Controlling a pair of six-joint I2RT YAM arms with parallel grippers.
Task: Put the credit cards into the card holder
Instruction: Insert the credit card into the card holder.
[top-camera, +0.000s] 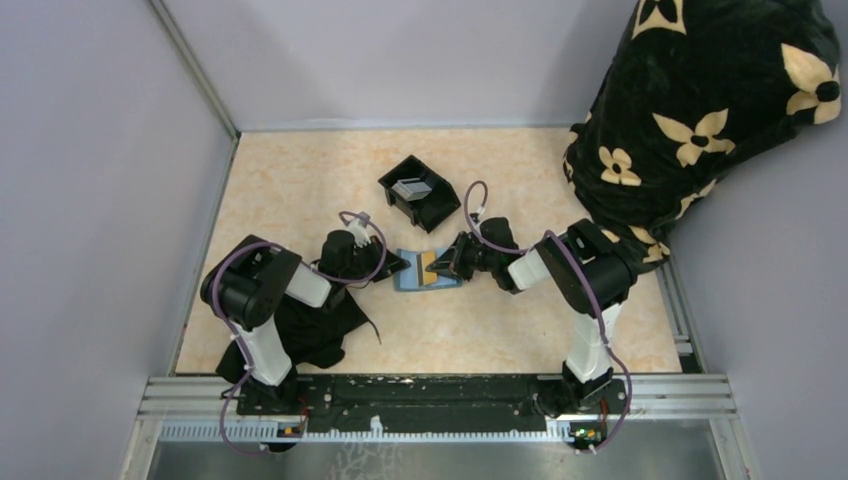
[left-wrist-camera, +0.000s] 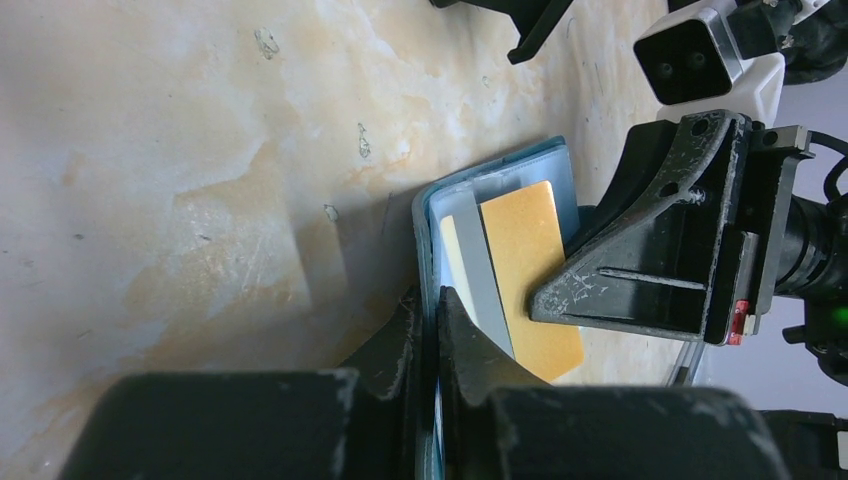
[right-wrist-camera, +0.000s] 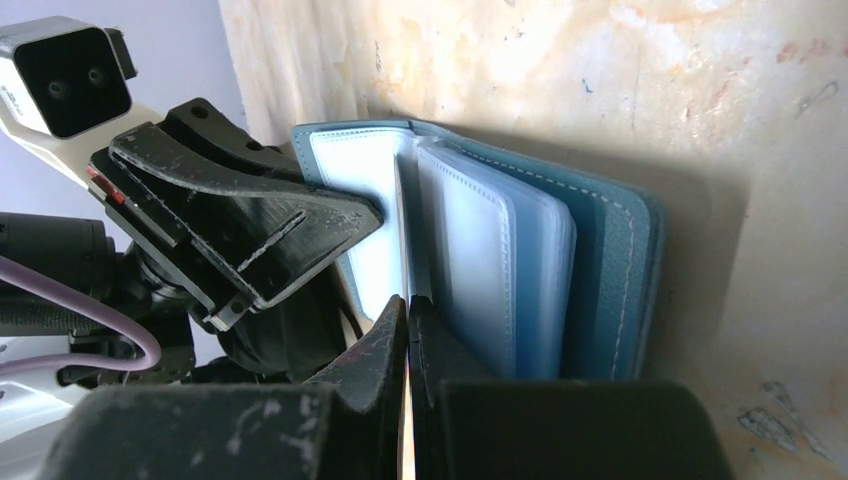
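Observation:
The teal card holder (top-camera: 412, 279) lies open on the table between my grippers. Its clear sleeves (right-wrist-camera: 500, 270) fan out in the right wrist view. My left gripper (top-camera: 398, 266) is shut on the holder's left edge (left-wrist-camera: 428, 215). My right gripper (top-camera: 443, 264) is shut on the tan-yellow card (left-wrist-camera: 525, 265), which lies partly inside the holder. The card shows edge-on between the right fingers (right-wrist-camera: 385, 345). A grey strip (left-wrist-camera: 482, 275) lies beside the tan card; I cannot tell whether it is a card. A grey-silver card (top-camera: 410, 187) lies in the black tray.
The black open-topped tray (top-camera: 437, 207) stands just behind the holder. A black cloth (top-camera: 315, 330) lies by the left arm. A black fabric with tan flowers (top-camera: 700, 120) fills the back right corner. Grey walls close in the left and back.

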